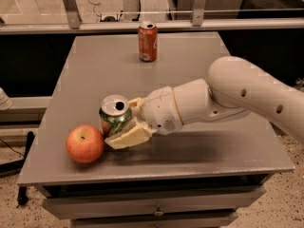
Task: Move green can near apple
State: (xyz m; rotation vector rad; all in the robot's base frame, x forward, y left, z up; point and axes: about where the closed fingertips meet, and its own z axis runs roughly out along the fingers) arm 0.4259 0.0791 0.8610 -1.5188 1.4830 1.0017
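Observation:
The green can (114, 117) with a silver top stands upright on the grey table (190, 70), right beside the red-orange apple (84, 143) at the front left; the two look close to touching. My gripper (124, 122) reaches in from the right and is opening around the green can, one pale finger (127, 137) in front of it and the other behind. The white arm (228, 96) stretches across the right half of the table.
An orange-red can (147, 42) stands upright at the table's far edge, in the middle. A drawer front (152, 205) sits below the table's near edge. A rail and frame run behind the table.

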